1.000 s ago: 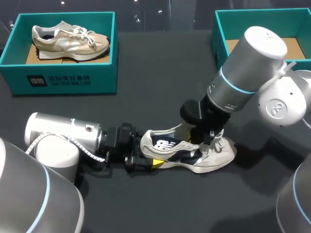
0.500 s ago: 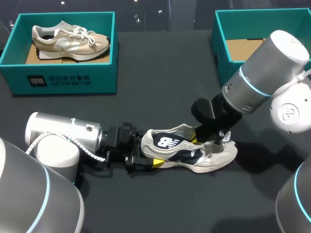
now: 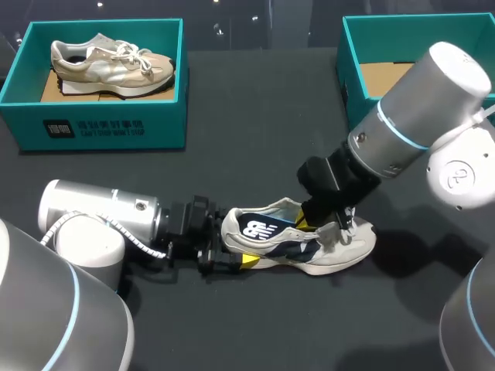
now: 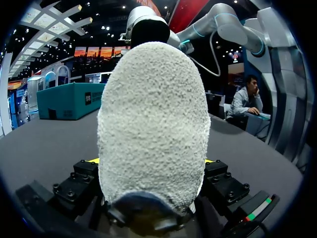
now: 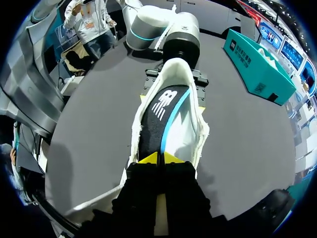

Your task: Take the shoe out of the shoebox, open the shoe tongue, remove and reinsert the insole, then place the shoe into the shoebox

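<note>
Well beyond our left pincer (image 3: 230, 255), across the dark counter (image 3: 255, 124), stands the first shoebox (image 3: 108, 127), teal and open-topped, with a beige sneaker (image 3: 112, 63) lying on the cardboard inside it. Our left arm lies low over the counter, and its pincer is clamped on the heel of the shoe (image 3: 309, 247). In the left wrist view the nubbly, pale grey heel fills the space between the fingers, and a sliver of yellow tip shows at either side of it. The shoe sits on the counter, outside both boxes, its heel in the left pincer and its toe pointing away from it. It has a white and light grey upper, a dark navy panel along the side, a white sole and loose white laces near the toe. Its mouth is spread wide, and the insole (image 5: 161, 111) shows inside: dark, with a white logo and a light blue stripe running along it. Our right pincer (image 5: 161, 158) comes down at the forefoot end of that opening, its yellow fingertips (image 5: 148, 158) pressed together against the insole's front end. We cannot tell whether anything is pinched between them. Beyond the right pincer, partly hidden by our right arm, stands the second shoebox (image 3: 349, 69), also teal, with bare cardboard showing inside.
</note>
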{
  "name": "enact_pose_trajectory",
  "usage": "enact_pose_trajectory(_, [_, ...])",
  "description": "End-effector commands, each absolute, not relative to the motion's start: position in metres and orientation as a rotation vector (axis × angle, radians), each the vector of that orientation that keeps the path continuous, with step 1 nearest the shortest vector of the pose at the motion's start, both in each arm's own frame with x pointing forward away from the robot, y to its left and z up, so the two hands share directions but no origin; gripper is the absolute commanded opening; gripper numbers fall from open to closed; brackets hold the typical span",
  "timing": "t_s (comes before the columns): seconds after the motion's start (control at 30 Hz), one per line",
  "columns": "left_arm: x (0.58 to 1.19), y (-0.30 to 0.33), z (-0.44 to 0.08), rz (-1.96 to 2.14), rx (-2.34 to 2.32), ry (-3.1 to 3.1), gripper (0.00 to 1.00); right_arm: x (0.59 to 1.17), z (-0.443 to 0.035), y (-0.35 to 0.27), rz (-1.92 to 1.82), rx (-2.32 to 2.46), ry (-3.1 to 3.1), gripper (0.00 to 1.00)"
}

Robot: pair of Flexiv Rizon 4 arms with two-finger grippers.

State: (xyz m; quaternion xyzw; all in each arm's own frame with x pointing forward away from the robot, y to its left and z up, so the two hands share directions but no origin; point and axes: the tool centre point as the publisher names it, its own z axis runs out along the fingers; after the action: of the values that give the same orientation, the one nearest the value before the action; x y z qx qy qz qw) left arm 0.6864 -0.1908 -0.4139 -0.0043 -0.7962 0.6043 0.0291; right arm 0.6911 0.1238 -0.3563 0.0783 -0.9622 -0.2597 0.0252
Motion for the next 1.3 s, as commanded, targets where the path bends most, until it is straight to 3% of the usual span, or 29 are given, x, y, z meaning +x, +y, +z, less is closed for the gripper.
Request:
enact_pose_trajectory(0.03, [0.686, -0.191, -0.415, 1.864, -0.013, -2.457, 0.00, 0.698, -0.357, 0.139, -0.688, 0.219, -2.987, 0.00])
enact_pose_trajectory(0.13, [0.686, -0.191, -0.415, 1.864, -0.013, -2.457, 0.00, 0.699, -0.358, 0.141, -0.647, 0.197, -2.986, 0.00])
enact_pose_trajectory(0.2, [0.686, -0.191, -0.415, 1.864, -0.013, -2.457, 0.00, 0.699, -0.359, 0.142, -0.615, 0.178, -2.983, 0.14])
enact_pose_trajectory(0.43, [0.686, -0.191, -0.415, 1.864, -0.013, -2.457, 0.00, 0.700, -0.362, 0.145, -0.470, 0.090, -2.981, 0.35])
enact_pose_trajectory(0.67, [0.686, -0.191, -0.415, 1.864, -0.013, -2.457, 0.00, 0.698, -0.366, 0.146, -0.392, 0.041, -2.954, 0.31])
enact_pose_trajectory(0.7, [0.686, -0.191, -0.415, 1.864, -0.013, -2.457, 0.00, 0.697, -0.366, 0.146, -0.389, 0.041, -2.953, 0.26])
enact_pose_trajectory(0.77, [0.686, -0.191, -0.415, 1.864, -0.013, -2.457, 0.00, 0.695, -0.365, 0.145, -0.378, 0.042, -2.949, 0.00])
enact_pose_trajectory(1.3, [0.686, -0.191, -0.415, 1.864, -0.013, -2.457, 0.00, 0.689, -0.353, 0.118, -0.720, 0.180, -2.913, 0.00])
